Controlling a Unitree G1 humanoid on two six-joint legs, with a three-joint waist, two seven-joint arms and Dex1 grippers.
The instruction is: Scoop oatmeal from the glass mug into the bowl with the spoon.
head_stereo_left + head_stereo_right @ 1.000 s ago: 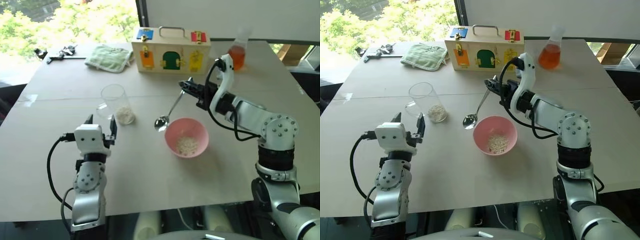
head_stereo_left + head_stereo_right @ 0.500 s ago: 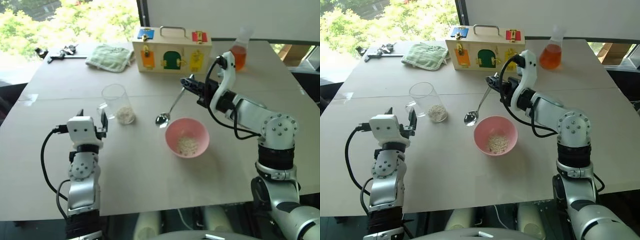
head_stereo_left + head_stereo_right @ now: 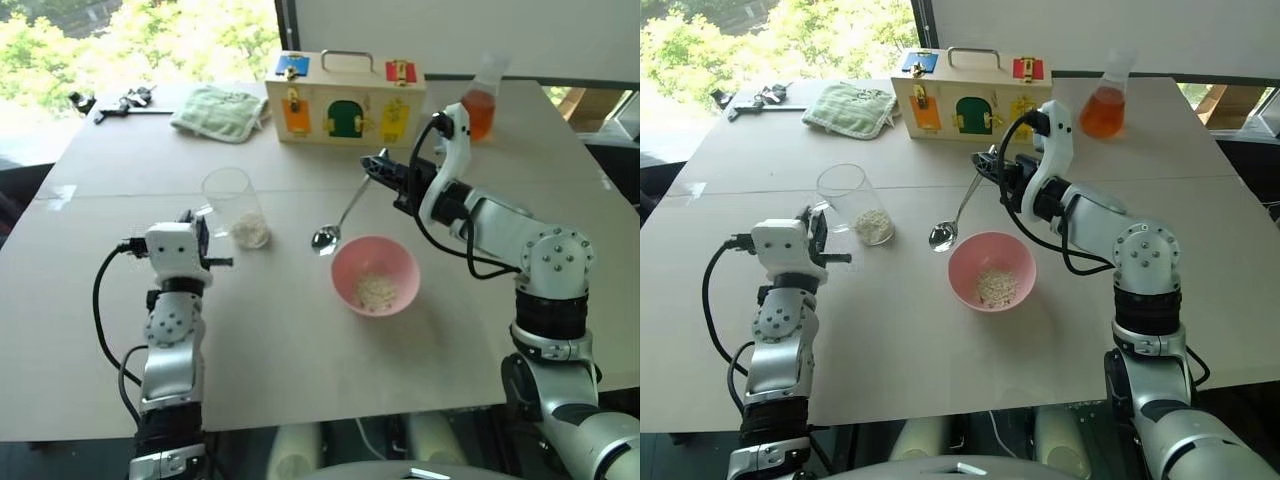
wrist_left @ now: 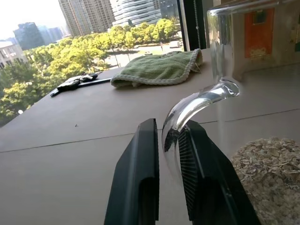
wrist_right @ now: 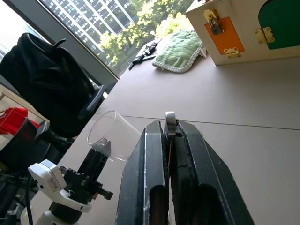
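The glass mug point(image 3: 231, 196) stands left of centre on the table, with a heap of oatmeal point(image 3: 250, 232) at its bottom. My left gripper point(image 4: 167, 129) is closing on the mug's clear handle point(image 4: 199, 99), reaching it from the near side. The spoon point(image 3: 343, 211) hangs slanted with its empty oval end low, between the mug and the pink bowl point(image 3: 402, 262). My right gripper point(image 3: 378, 166) is shut on the top of the spoon's handle. The bowl sits right of the mug with some oatmeal point(image 3: 375, 290) in it.
A wooden latch box point(image 3: 345, 100) stands at the back. Left of it lie a green cloth point(image 3: 220, 113) and dark tools point(image 3: 118, 104). A flask of orange liquid point(image 3: 478, 108) is at the back right. Bare tabletop lies in front of the bowl.
My left gripper moved forward to the mug and began closing on its handle; earlier it stood open short of it. The right gripper and spoon stayed put.
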